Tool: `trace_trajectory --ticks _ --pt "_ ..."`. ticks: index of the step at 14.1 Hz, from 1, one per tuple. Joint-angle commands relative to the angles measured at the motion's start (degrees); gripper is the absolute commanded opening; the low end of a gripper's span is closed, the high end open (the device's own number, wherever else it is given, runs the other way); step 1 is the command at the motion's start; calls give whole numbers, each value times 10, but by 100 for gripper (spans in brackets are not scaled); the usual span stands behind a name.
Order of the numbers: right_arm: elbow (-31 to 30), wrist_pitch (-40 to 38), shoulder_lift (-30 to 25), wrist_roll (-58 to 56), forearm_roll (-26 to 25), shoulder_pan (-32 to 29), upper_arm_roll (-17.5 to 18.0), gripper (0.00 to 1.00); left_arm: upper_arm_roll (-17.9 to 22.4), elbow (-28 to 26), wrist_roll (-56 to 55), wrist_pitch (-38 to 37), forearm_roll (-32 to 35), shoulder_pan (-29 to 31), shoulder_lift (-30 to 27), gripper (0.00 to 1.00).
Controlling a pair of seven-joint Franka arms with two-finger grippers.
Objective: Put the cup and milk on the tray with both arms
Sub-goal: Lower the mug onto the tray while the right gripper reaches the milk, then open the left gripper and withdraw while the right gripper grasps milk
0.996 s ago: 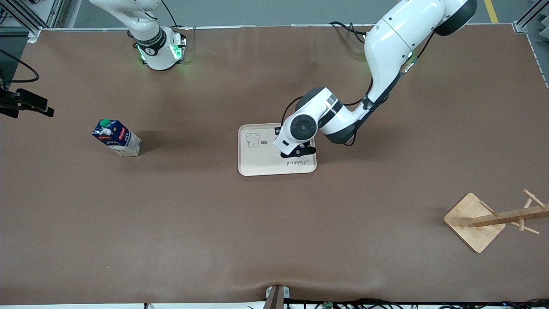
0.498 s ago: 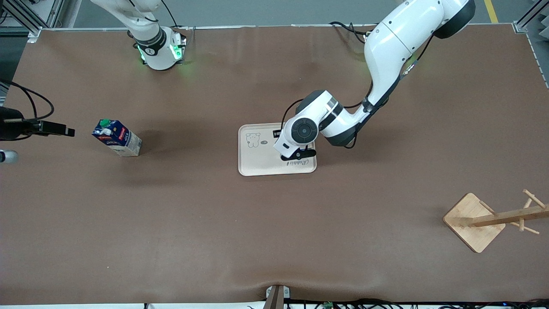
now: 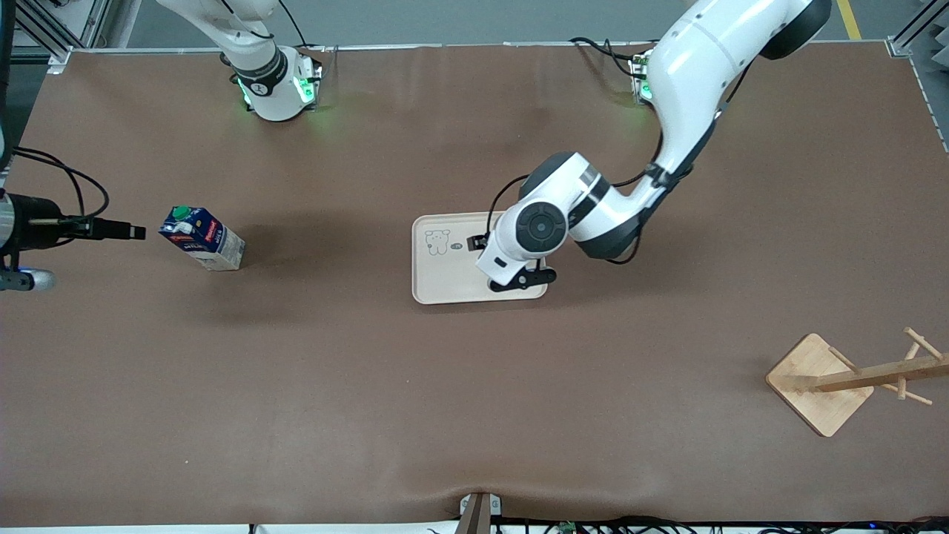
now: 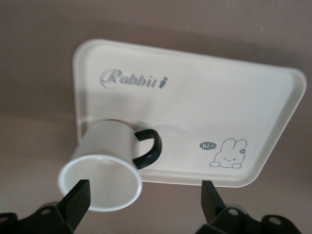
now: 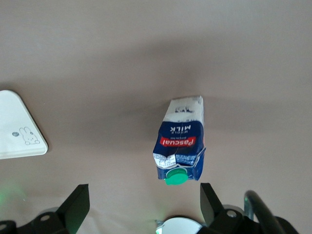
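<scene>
The white cup [image 4: 101, 168] with a black loop handle stands upright on the cream tray [image 4: 204, 92], close to one tray edge. My left gripper [image 4: 144, 197] hangs open just above it, with the cup's rim by one finger and nothing gripped. In the front view the left gripper [image 3: 523, 280] is over the tray [image 3: 445, 278] and its hand hides the cup. The dark-blue milk [image 3: 202, 237] carton stands on the table toward the right arm's end. My right gripper [image 3: 130, 232] is open and higher than the milk [image 5: 180, 141], a short gap from its green cap.
A wooden rack [image 3: 819, 382] with pegs stands toward the left arm's end, nearer to the front camera than the tray. The right arm's base [image 3: 278, 93] glows green at the table's back edge. Brown tabletop lies between milk and tray.
My left gripper has opened and let go of the cup, then lifted a little over the tray. The right gripper has come in from the table's end toward the milk.
</scene>
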Motion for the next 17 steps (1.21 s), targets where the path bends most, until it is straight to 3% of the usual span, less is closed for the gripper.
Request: trace_trajectory --ticks 1,3,6,10,13,17 --pt "-48 -4 -16 123 -10 18 7 100 0 11 2 -57 13 52 -77 100" --pt "-77 2 -24 132 -67 37 9 100 0 11 41 -82 13 98 -121 100" --pt "-114 27 -39 131 -85 44 9 100 0 11 145 -115 13 177 -171 100" --pt "-267 165 -110 117 -104 54 10 100 1 11 243 -173 22 270 -229 100" --pt "-346 248 -140 114 -105 70 11 100 2 12 313 -187 83 297 -269 100" --pt "-365 278 -139 66 -137 70 10 97 -1 12 390 -210 94 338 -311 100"
